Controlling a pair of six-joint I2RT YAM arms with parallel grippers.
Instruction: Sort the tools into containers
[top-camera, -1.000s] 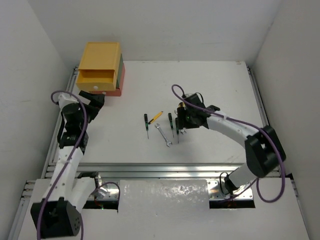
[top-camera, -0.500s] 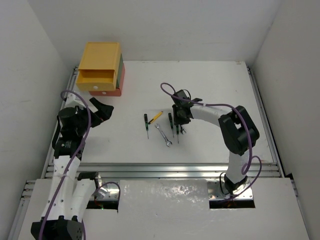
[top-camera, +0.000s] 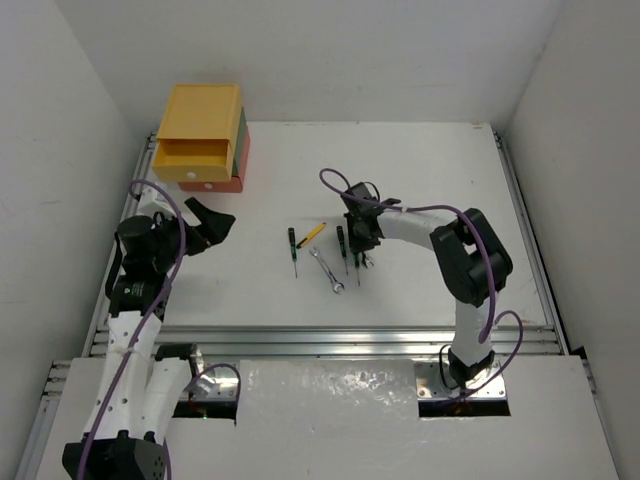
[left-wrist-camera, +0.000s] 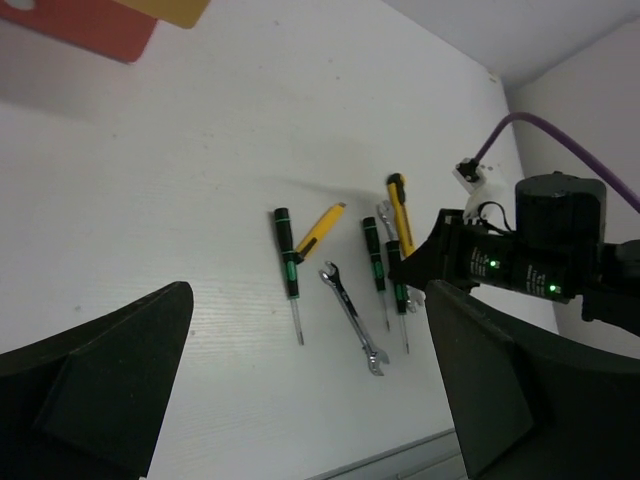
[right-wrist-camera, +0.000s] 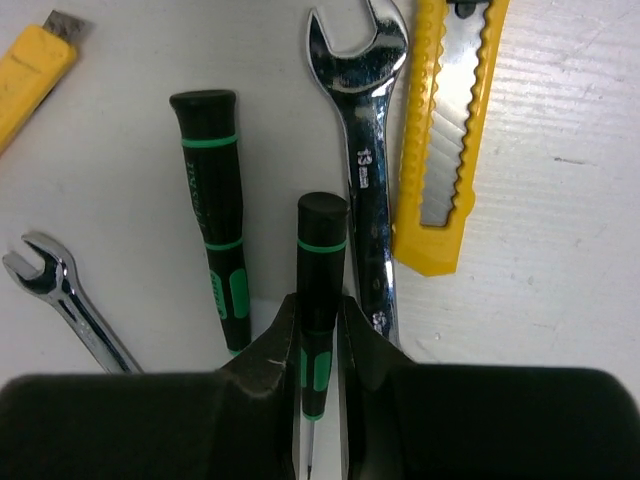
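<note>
The right gripper (right-wrist-camera: 318, 315) pinches a black-green screwdriver (right-wrist-camera: 322, 235) lying flat on the table (right-wrist-camera: 560, 300), parallel to the fingers with its butt pointing away. A second screwdriver (right-wrist-camera: 212, 190) flanks its left. A silver wrench (right-wrist-camera: 367, 160) and then the utility knife (right-wrist-camera: 445, 150) crowd its right. The left gripper (left-wrist-camera: 308, 300) gapes wide, holding nothing.

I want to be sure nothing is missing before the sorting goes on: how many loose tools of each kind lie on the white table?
Black screwdrivers with green bands: 3
Silver open-end wrenches: 2
Yellow snap-blade utility knife: 1
Slim yellow-handled tool: 1
Total: 7
</note>
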